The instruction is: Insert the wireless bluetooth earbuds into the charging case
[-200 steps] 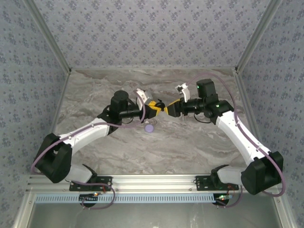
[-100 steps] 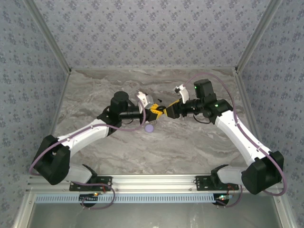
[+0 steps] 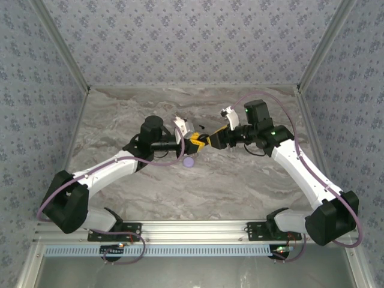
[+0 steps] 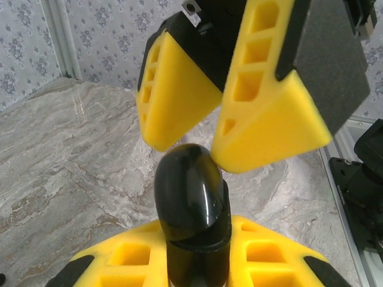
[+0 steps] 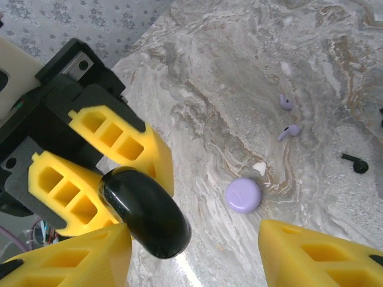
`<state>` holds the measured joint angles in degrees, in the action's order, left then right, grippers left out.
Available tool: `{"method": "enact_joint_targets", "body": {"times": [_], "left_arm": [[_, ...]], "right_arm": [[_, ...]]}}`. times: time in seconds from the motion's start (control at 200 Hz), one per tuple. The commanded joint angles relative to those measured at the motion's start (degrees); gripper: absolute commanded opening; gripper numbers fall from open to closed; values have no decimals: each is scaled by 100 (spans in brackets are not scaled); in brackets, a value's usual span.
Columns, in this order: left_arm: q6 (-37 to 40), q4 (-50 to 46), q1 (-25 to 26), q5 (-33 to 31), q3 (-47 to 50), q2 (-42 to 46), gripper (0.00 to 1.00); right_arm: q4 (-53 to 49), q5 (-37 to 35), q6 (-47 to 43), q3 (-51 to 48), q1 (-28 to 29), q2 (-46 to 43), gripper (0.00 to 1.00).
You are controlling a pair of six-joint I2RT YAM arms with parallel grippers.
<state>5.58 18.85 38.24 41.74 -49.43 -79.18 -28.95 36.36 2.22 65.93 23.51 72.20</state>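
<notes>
Nothing is in yet: my left claw point(image 3: 197, 142) pinches a shiny black round thing point(image 5: 146, 212), my right claw point(image 4: 194, 146) is wide open beside it, and the purple case point(image 5: 243, 195) and a black earbud point(image 5: 355, 162) lie apart on the table point(image 5: 239, 72).

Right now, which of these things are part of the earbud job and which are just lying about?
Job, judging by the grip: black charging case, clamped in the left gripper; black earbud, lying loose.
Lying about: lavender round case; two lavender earbuds; small white scrap.
</notes>
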Motion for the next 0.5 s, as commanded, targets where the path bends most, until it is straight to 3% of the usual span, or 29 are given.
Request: {"method": "enact_joint_targets", "body": {"times": [0.0, 0.495], "left_arm": [[180, 120, 106, 496, -55, 257, 18], [89, 99, 119, 310, -55, 255, 18]], "right_arm": [[-35, -380, 121, 132, -30, 56, 60], [-170, -482, 139, 187, -58, 80, 61]]}}
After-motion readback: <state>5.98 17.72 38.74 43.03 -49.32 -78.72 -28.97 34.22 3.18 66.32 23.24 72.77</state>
